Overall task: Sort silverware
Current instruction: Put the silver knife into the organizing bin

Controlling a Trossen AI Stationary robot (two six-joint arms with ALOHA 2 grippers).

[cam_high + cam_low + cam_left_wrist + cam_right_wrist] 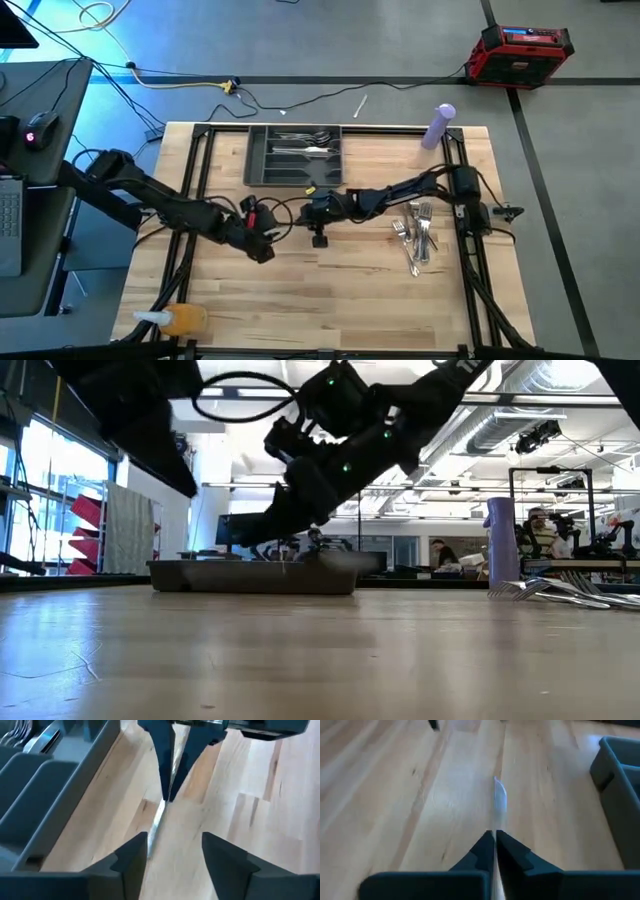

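Cool blue light washes the upper left of the high view, while the wooden table in the frame's middle is evenly and softly lit, with only faint shadows under the arms. In the low view, bright windows at the left edge and ceiling lights at the upper right backlight the arms into dark silhouettes, and the near tabletop is out of focus. Both wrist views are bright but soft, the knife smeared with glare.
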